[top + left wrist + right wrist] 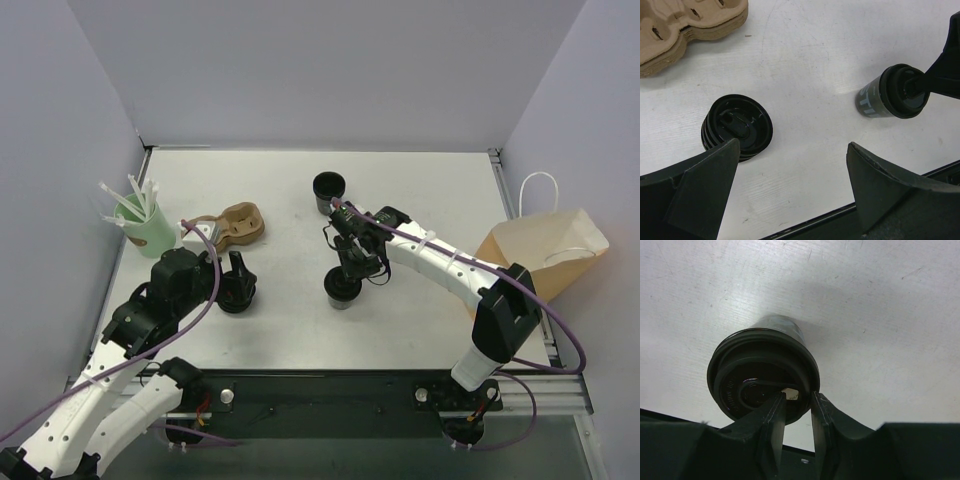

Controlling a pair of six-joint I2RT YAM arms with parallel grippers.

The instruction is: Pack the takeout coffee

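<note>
Right fingers (772, 425) at the cup (760, 365) lid
They stand a narrow slit apart, tips on the lid's near rim; left fingers (705, 185) gape wide, empty, over the tabletop (815, 75) by a lid stack (737, 127).

Cardboard carrier (690, 25) cut off at corner; takeout coffee (871, 100) side lettering blurred.

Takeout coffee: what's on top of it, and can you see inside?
A black lid caps the takeout coffee. The right end effector has its fingertips astride the lid's near rim. The lid hides whatever is inside.
</note>
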